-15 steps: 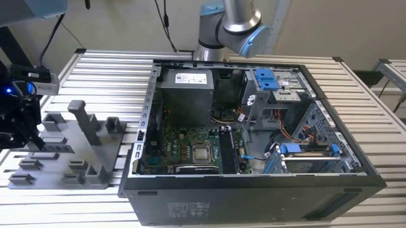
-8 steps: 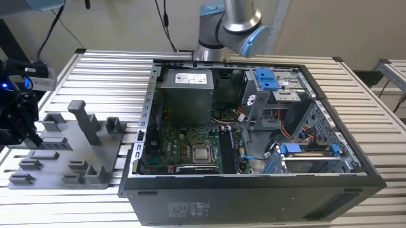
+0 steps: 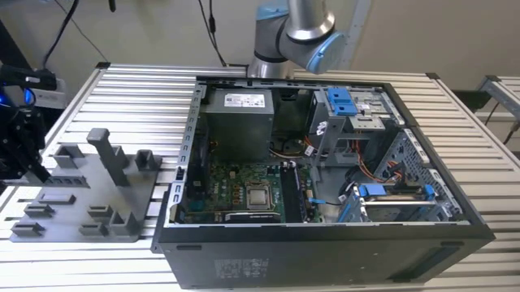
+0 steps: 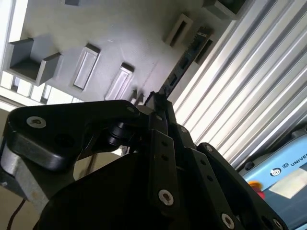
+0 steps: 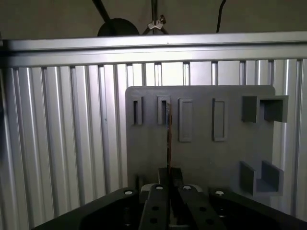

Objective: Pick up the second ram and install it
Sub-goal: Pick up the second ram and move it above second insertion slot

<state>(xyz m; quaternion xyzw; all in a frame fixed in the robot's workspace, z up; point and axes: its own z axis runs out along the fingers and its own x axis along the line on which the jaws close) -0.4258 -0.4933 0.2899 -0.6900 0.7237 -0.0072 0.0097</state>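
Second ram (image 4: pixel 184 63) clamped in gripper (image 4: pixel 156 99)

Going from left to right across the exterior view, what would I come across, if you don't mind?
The gripper, shut on the second ram as the first wrist view shows → grey tray → motherboard → blue drive-bay clips.

You see a pale grey moulded plastic tray (image 3: pixel 89 201) against a silver aluminium surface (image 3: pixel 138 91) striped with parallel bright and shadowed ribs. The black metal computer case (image 3: pixel 325 255) shows a green circuit board (image 3: pixel 235 182) and bright blue plastic drive-bay clips (image 3: pixel 341 100). The jaws are matt black, the slim memory stick (image 4: pixel 184 60) dark, and the silver robot arm (image 3: pixel 305 18) has light blue joint caps.
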